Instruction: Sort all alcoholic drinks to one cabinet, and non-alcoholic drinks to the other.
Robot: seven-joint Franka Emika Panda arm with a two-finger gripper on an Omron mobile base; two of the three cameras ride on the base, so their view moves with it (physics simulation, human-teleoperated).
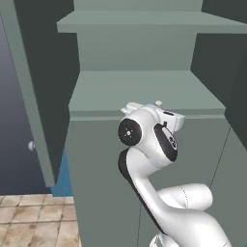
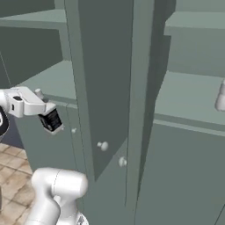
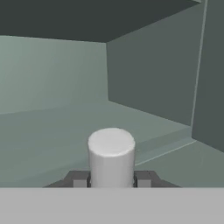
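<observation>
Smooth white cylinder (image 3: pixel 111 155), matte with a flat round top, sits clamped between the gripper (image 3: pixel 111 179) fingers. Gripper hovers at the front lip of the matte grey-green open cabinet's flat lower shelf (image 1: pixel 144 91). A pale bottle (image 2: pixel 221 97) stands in the neighbouring cabinet, mostly cropped

No legible text or labels
</observation>
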